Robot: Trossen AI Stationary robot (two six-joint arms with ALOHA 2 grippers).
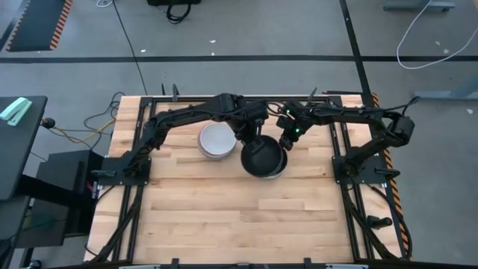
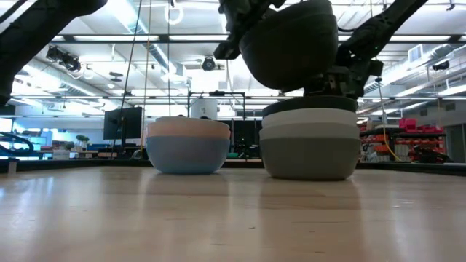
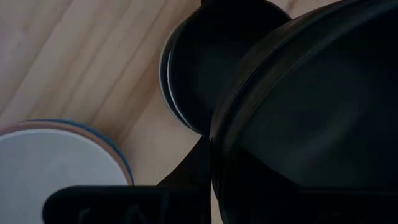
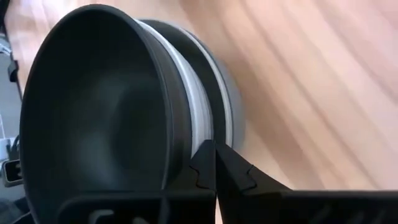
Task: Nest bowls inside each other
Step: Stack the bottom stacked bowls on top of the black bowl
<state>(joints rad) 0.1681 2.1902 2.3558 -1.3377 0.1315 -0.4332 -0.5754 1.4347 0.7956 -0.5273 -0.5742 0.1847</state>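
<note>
we hold a black bowl [image 2: 290, 44] tilted in the air over the grey stack [image 2: 309, 142], left claw [image 1: 250, 128] clamped on its rim. our right claw [image 4: 214, 167], fingers together, sits beside that stack. the blue stack [image 2: 188, 145] stands apart on the tabletop [image 1: 224, 209].

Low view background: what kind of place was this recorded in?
Probably a robotics lab or workshop: monitors on benches behind the table, exposed ceiling lights, and red-stocked shelving at right.

no readable text, labels, brands, numbers or signs anywhere
</note>
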